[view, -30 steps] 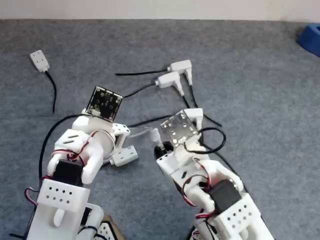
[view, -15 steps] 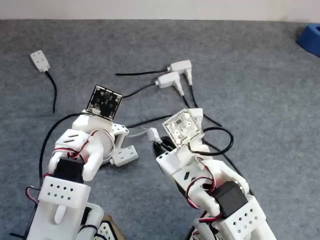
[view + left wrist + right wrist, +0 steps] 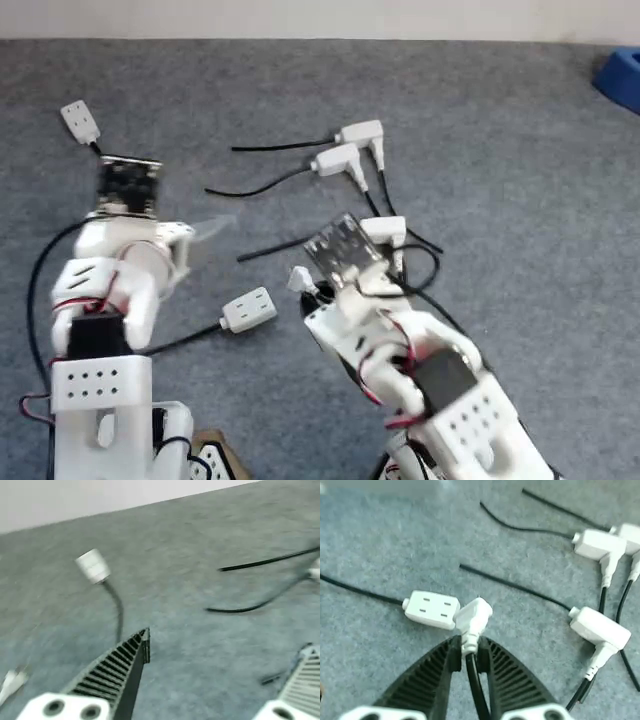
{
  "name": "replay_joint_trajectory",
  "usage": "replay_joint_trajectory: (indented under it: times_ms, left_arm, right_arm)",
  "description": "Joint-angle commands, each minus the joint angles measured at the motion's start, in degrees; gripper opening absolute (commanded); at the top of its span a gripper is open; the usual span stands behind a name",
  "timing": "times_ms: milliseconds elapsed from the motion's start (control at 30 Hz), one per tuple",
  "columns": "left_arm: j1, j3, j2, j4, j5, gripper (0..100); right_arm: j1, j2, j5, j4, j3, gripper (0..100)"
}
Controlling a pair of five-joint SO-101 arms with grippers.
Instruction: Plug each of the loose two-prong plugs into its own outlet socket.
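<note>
A loose white outlet socket (image 3: 248, 310) (image 3: 431, 609) lies on the grey carpet, its black cord trailing toward the left arm. My right gripper (image 3: 306, 286) (image 3: 468, 649) is shut on a white two-prong plug (image 3: 473, 616) (image 3: 299, 278) at its neck. The plug hangs just beside the socket's end, tilted. My left gripper (image 3: 205, 233) (image 3: 227, 642) stands open and empty, away from that socket. Ahead of it in the left wrist view lies another white socket (image 3: 92, 566) (image 3: 80, 121) on a short cord.
Two joined plug-and-socket pairs (image 3: 360, 132) (image 3: 338, 160) lie at the back centre, a third (image 3: 385, 230) (image 3: 600, 627) right beside the right arm. Black cords (image 3: 260, 185) cross the carpet between them. A blue object (image 3: 620, 75) sits at the far right edge.
The left arm has swung left and back, away from the loose socket, and now faces the far-left socket. The right gripper has stayed almost in place with the plug.
</note>
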Motion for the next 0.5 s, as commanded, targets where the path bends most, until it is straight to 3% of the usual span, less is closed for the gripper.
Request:
replay_joint_trajectory:
  times_ms: [0, 133, 333, 467]
  left_arm:
    - [-7.1, 3.3, -0.6, -1.4, -0.4, 42]
    - [-16.1, 7.3, -0.5, -0.4, -0.7, 42]
    - [-29.8, 15.7, -0.8, 2.6, -14.2, 42]
    - [-35.3, 20.7, -0.9, 2.5, -23.0, 42]
  right_arm:
    - [-1.5, 13.8, 2.2, 3.1, -13.8, 0.8]
    - [-4.9, 29.0, 11.0, 11.3, -31.5, 0.8]
    - [-7.3, 47.9, 29.0, 23.8, -52.8, 0.8]
    - [-7.6, 57.2, 34.5, 26.1, -59.9, 0.8]
